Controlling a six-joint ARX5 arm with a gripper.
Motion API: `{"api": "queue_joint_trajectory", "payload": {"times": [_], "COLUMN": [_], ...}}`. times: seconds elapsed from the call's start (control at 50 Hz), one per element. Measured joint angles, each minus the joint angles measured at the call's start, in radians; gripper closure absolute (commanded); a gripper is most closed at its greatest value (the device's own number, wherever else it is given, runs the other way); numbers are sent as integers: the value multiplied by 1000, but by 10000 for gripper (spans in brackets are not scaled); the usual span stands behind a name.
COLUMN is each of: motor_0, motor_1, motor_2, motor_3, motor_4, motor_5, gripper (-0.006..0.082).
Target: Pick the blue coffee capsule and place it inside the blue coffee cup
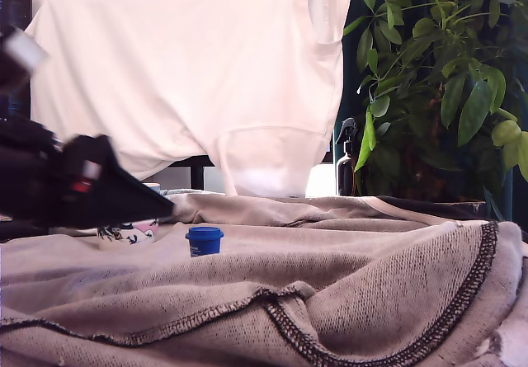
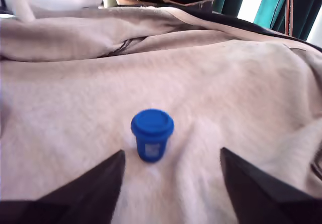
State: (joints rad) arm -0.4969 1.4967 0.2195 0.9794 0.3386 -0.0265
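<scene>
Arm: reaches in low from the exterior view's left, black and blurred, pointed toward the capsule.
Gripper (image 2: 171, 183): released, jaws spread wide, nothing between them.
Blue coffee capsule (image 1: 204, 241): upright on the beige blanket (image 1: 355, 284), just ahead of the fingertips, untouched.
Blue coffee cup (image 1: 132, 232): mostly hidden behind the arm, at the exterior view's left of the capsule.

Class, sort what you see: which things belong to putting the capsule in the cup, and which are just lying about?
Job:
blue coffee capsule
blue coffee cup, mostly hidden behind the arm
gripper, open

Lying about:
spray bottle
houseplant
white T-shirt
</scene>
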Motion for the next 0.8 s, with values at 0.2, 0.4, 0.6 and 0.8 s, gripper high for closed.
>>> {"api": "queue_joint_trajectory", "payload": {"times": [0.2,0.4,0.6,0.8], "motor_0": [0,0,0,-1], "motor_1": [147,262,323,383], "motor_2": [99,179,237,287], "motor_3": [30,28,29,-6], "motor_4": [24,50,56,80], "motor_5": [1,2,3,3], "gripper": [38,38,39,56]}}
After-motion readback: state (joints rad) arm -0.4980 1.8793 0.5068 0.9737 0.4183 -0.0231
